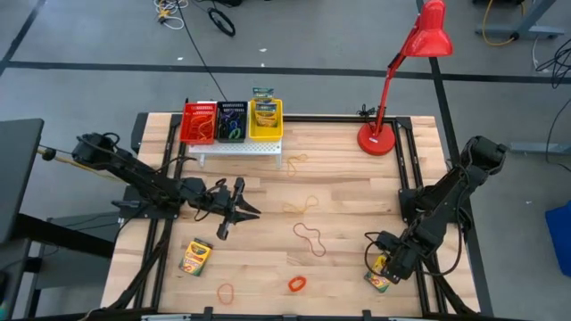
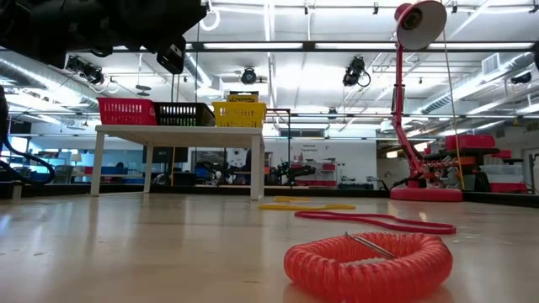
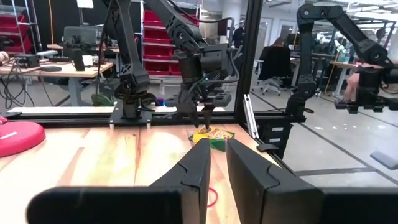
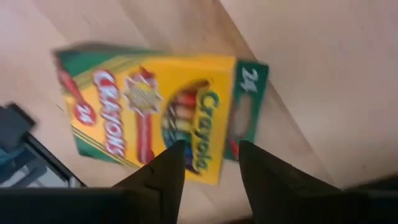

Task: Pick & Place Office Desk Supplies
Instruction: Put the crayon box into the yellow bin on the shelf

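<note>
The crayon box (image 4: 155, 115) lies flat on the table (image 1: 348, 214) straight under my right gripper (image 4: 210, 163), whose fingers stand parted with a gap between them and grip nothing, placed over the box so they can drop astride it. It sits at the table's near right corner, a spot I judge awkward because the edge frame leaves little room beside it. My left gripper (image 1: 234, 203) hangs over the left-centre of the table with its fingers nearly together and empty, waiting clear of the second crayon box (image 1: 195, 257), the rubber bands (image 1: 310, 237) and the far baskets (image 1: 232, 121).
</note>
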Tool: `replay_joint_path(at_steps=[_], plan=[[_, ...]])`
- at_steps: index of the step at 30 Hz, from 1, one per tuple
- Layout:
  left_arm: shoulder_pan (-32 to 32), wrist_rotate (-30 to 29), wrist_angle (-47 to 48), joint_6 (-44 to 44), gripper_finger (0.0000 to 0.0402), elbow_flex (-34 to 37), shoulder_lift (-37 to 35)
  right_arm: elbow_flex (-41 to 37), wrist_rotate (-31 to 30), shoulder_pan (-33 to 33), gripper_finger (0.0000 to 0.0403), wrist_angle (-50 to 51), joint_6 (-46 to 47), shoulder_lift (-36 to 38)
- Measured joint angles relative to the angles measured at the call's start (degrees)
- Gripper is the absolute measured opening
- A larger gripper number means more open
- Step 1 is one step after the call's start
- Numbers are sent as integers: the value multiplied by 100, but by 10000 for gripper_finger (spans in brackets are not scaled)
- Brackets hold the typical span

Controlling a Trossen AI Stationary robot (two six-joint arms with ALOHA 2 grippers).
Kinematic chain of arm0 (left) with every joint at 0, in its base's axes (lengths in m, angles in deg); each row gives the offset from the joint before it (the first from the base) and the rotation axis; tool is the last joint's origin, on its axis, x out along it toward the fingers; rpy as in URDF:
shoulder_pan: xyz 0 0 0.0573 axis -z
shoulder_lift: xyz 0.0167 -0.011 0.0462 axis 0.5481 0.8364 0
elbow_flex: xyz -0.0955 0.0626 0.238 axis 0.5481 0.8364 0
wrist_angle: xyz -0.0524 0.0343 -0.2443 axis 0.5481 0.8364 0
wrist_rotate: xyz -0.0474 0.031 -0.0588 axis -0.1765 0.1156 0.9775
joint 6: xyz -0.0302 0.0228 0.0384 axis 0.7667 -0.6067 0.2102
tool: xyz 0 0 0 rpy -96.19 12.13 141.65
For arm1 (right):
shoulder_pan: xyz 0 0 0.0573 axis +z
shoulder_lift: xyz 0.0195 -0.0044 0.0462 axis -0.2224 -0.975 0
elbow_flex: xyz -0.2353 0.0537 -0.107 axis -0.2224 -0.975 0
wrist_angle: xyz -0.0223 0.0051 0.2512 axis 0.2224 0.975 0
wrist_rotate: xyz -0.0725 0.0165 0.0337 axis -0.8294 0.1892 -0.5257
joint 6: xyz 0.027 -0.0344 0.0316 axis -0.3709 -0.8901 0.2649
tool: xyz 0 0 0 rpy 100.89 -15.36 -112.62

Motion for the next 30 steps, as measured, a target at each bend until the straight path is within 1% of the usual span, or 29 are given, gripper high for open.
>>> replay_joint_path(at_steps=[4,7,11,14,19,20,22,25,30], plan=[[-2,0,7,-67,59,0,0,-123,-335,30,150,-363,-2,3],[-2,0,7,-49,59,0,0,-261,-319,28,144,-520,34,21],[-2,0,7,-4,59,-2,0,-301,-317,28,131,-542,-156,26],[-2,0,7,-2,59,0,0,-309,-334,28,104,-643,-358,22],[-2,0,7,-1,59,-2,0,-309,-383,-2,33,-712,-417,17],[-2,0,7,0,59,-2,0,-285,-394,-19,19,-673,-444,14],[-2,0,7,0,59,-2,0,-164,-581,-61,7,-574,-605,-9],[-2,0,7,0,59,-2,0,137,-831,-190,7,-321,-867,-9],[-2,-5,7,-8,59,-2,0,867,-1248,-449,2,674,-1370,-9]])
